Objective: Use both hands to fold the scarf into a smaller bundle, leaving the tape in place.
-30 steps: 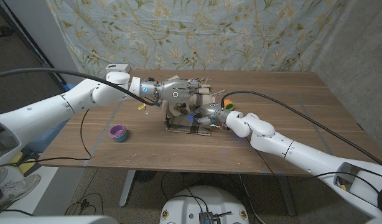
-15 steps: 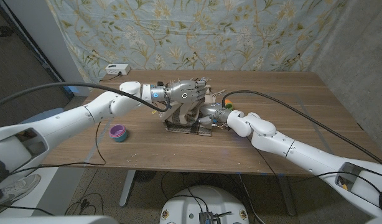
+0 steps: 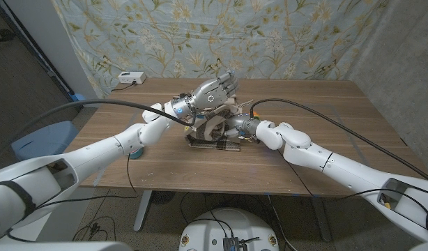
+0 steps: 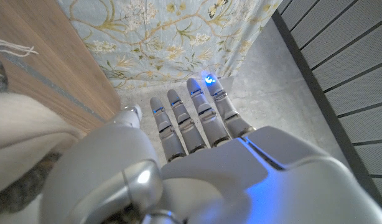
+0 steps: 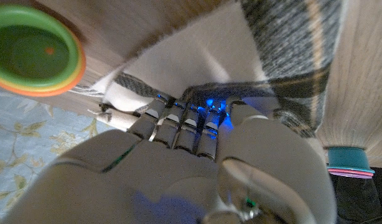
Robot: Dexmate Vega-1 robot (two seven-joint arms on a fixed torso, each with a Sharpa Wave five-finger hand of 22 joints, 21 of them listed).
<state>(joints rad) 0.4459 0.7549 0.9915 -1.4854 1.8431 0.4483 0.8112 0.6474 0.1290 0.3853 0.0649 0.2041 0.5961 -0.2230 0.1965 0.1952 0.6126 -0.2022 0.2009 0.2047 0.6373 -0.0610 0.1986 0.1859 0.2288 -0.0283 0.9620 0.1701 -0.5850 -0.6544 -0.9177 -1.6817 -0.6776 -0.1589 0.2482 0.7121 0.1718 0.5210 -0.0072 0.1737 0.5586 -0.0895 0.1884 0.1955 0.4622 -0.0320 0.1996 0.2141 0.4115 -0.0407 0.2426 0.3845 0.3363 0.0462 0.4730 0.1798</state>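
Wooden counter (image 3: 318, 104) carrying a half-folded scarf under two robot hands.

Grey-and-cream plaid wool scarf (image 3: 212, 132) lies bunched at the counter's middle. Left robot hand (image 3: 215, 89) is raised above it, fingers straight and slightly spread, holding nothing. Right robot hand (image 3: 238, 128) presses its fingers into the scarf's near fold; whether it grips is unclear. Green-and-orange cup stack (image 5: 30, 51) sits just beside the scarf.

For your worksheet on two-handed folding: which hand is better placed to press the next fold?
Right: the right hand already rests on the scarf; the left hand hovers open above it.
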